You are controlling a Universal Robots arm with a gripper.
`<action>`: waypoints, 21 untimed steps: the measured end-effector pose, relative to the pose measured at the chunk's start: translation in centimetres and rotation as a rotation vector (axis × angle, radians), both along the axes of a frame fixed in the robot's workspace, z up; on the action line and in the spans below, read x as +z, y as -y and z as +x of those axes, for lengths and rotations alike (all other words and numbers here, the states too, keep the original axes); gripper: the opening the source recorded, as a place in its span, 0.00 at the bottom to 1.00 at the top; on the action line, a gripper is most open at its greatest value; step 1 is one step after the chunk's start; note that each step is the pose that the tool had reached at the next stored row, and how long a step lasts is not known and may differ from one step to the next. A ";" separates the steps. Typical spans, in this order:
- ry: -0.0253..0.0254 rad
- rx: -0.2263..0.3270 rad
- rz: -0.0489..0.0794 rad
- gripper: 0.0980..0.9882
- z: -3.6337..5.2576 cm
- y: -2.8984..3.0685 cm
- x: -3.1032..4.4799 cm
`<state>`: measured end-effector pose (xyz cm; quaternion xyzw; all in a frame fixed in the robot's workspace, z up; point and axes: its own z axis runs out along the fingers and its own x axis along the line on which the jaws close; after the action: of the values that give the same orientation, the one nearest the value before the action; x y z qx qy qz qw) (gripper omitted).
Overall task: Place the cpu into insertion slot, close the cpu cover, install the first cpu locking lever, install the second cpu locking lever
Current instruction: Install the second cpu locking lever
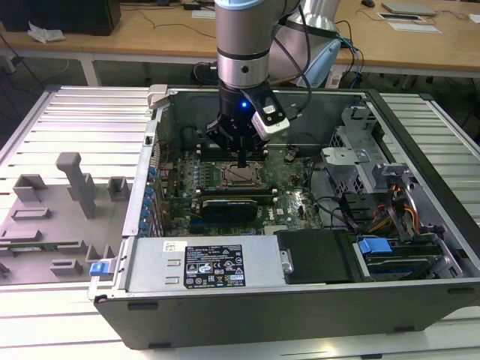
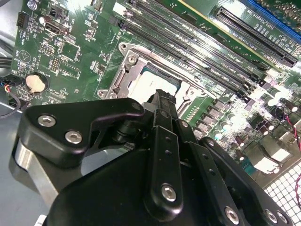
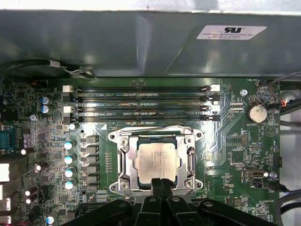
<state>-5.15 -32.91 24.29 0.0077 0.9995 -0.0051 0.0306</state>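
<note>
The cpu (image 3: pixel 157 160), a pale silvery square chip, lies in its socket on the green motherboard (image 3: pixel 235 155). The cpu cover (image 3: pixel 124 162), a silvery metal frame, lies flat around it. A thin wire locking lever (image 3: pixel 150 128) runs along the socket's edge beside the memory slots. My gripper (image 3: pixel 162 181) is shut, its two black fingers pressed together with nothing between them. Its tip sits above the cpu. In the second wrist view the gripper (image 2: pixel 162 96) hides part of the cpu (image 2: pixel 150 84). In the exterior view the gripper (image 1: pixel 242 162) points straight down just over the cpu (image 1: pixel 241 178).
Several black memory slots (image 3: pixel 141 101) lie beside the socket. Inside the open computer case (image 1: pixel 420 195) are a power supply (image 1: pixel 202 262) at the front, a drive cage (image 1: pixel 360 150) and cables at the exterior view's right. A grey fixture tray (image 1: pixel 52 217) lies left of the case.
</note>
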 end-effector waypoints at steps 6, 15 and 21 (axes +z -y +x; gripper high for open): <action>-0.0002 0.000 0.000 0.01 0.00 0.07 0.02; 0.0000 0.000 0.000 0.01 -0.15 1.85 0.01; 0.0000 0.000 0.000 0.01 -0.18 2.69 0.01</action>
<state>-5.33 -35.60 24.30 0.0077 0.9995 -0.0052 0.0306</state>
